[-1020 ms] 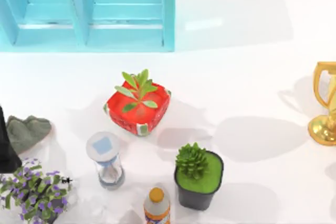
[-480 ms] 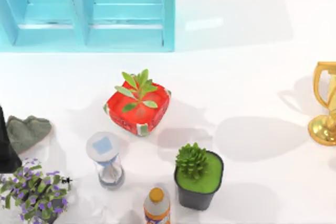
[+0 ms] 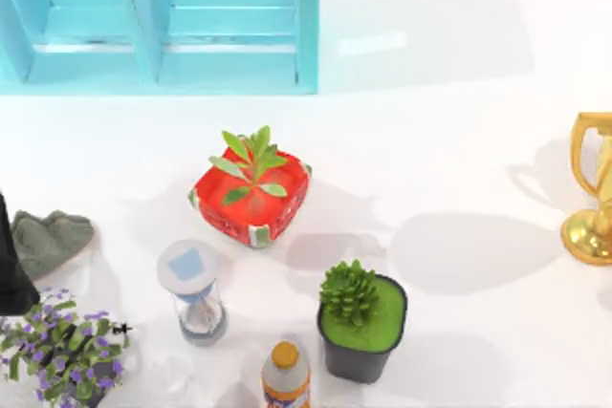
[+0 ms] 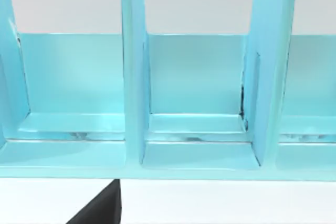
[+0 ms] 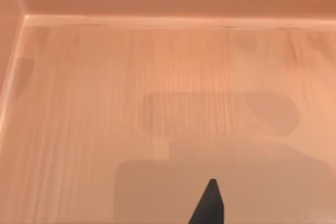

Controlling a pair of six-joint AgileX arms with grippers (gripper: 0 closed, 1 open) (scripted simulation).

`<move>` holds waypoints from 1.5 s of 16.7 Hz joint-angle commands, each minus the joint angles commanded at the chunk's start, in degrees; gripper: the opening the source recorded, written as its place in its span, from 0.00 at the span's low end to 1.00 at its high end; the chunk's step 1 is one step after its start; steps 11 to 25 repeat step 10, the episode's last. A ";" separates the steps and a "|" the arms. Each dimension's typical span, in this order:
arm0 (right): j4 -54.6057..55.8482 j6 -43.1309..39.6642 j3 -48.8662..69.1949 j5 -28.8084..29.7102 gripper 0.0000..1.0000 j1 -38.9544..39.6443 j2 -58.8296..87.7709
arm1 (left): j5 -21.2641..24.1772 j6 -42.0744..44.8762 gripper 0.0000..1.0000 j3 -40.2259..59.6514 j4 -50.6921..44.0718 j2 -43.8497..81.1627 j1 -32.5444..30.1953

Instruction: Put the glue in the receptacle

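The left gripper [image 4: 100, 207] appears as a dark tip at the lower edge of the left wrist view. I cannot tell if it is open or closed, or if it holds something. It faces the light-blue compartmented rack [image 4: 134, 77], which I take to be the receptacle; in the top view the rack [image 3: 306, 26] stands at the upper left of the frame. The left arm [image 3: 10, 269] is a dark shape at the left edge, just beside a grey cloth [image 3: 48, 239].

The right gripper [image 5: 211, 203] shows a dark tip over a pale wooden surface [image 5: 157, 77]. Its opening also I cannot tell.

Where the glue lies I cannot tell, nor which way its cap points or how its long axis runs. The orange-capped bottle [image 3: 285, 377] at the lower middle of the top view is a different thing.

A small glue bottle is probably light, with smooth plastic that yields a little. I would take it across the body, on the label, not on the tapering cap, and press gently.
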 joint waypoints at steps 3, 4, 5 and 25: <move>0.00 0.00 0.00 0.00 0.90 0.00 0.00 | 0.00 0.00 1.00 0.00 0.00 0.00 0.00; 0.00 0.00 0.00 0.00 0.98 0.00 0.00 | 0.00 0.00 1.00 0.00 0.00 0.00 0.00; 0.00 0.00 0.00 0.00 1.00 0.00 0.00 | 0.00 0.00 1.00 0.00 0.00 0.00 0.00; 0.00 0.00 0.00 0.00 1.00 0.00 0.00 | 0.00 0.00 1.00 0.00 0.00 0.00 0.00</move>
